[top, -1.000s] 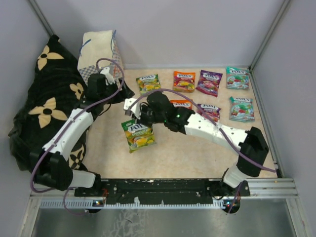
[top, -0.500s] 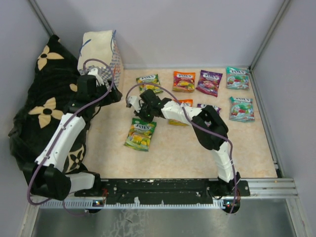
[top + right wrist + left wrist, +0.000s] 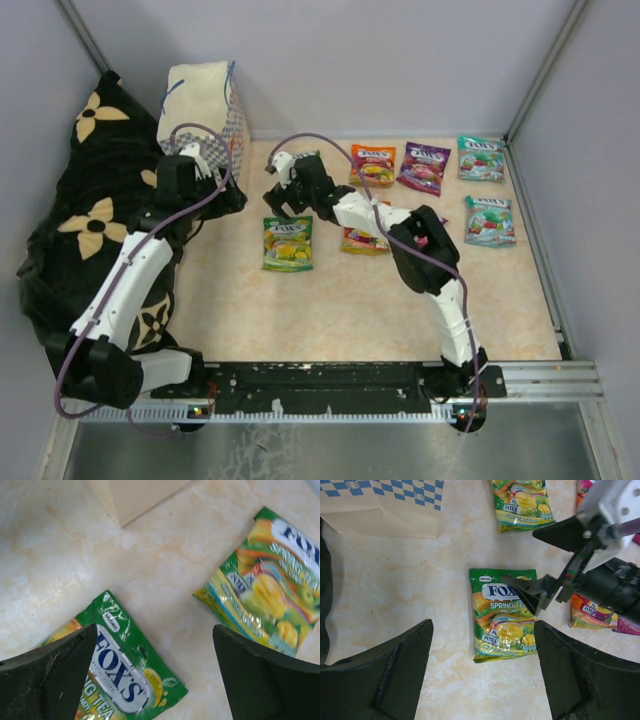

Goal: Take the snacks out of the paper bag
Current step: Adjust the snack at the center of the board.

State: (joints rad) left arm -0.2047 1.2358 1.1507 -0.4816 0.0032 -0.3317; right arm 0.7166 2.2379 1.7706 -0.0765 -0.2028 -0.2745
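My right gripper [image 3: 274, 193] hangs over the table [image 3: 330, 300] with its jaws spread wide and nothing between them. One finger reaches over the top corner of a green pouch [image 3: 504, 615], which lies flat, label up, outside the paper bag [image 3: 200, 100]. I cannot tell whether that finger touches the pouch.

My left gripper [image 3: 482, 625] hovers close by, its jaws just as wide and just as empty, with the same pouch in view between its fingers.

The bag sits at the far left corner of the table, its blue-checked side toward the snacks. It is pressed against a black flowered cloth [image 3: 90, 200] heaped along the left wall.

A second green pouch [image 3: 265, 580] lies a little farther back, near the bag. It starts a row along the far edge with an orange pouch [image 3: 373, 163], a purple pouch [image 3: 423, 165] and a teal pouch [image 3: 481, 157]. A second teal pouch [image 3: 489, 220] rests near the right wall. A second orange pouch [image 3: 360, 240] lies partly under my right arm. The inside of the bag is hidden from every camera.
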